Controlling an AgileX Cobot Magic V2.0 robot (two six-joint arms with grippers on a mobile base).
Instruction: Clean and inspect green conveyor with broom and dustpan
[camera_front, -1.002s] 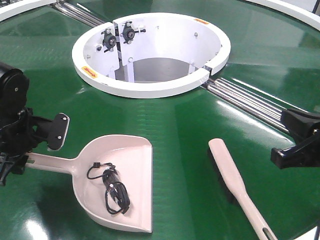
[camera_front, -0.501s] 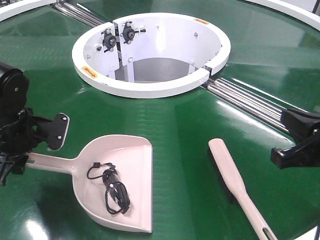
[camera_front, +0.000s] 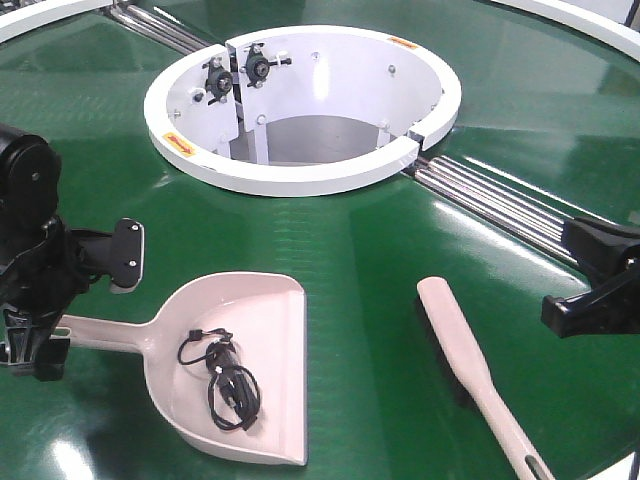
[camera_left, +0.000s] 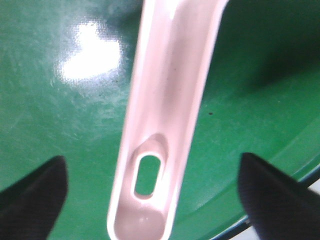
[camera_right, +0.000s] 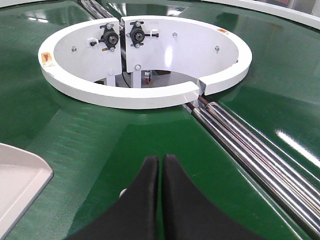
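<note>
The green conveyor (camera_front: 330, 250) fills your view, white ring hub (camera_front: 300, 105) at its far side. Nearer than the hub, the dustpan (camera_front: 235, 365) holding a black cable (camera_front: 225, 385) has shifted slightly; your left tool (camera_left: 150, 195) has swung over its handle, released and straddling it. The broom (camera_front: 470, 360) lies untouched to its right; your right tool (camera_right: 161, 200) is clenched, empty. Withdrawing from the handle looks next.
</note>
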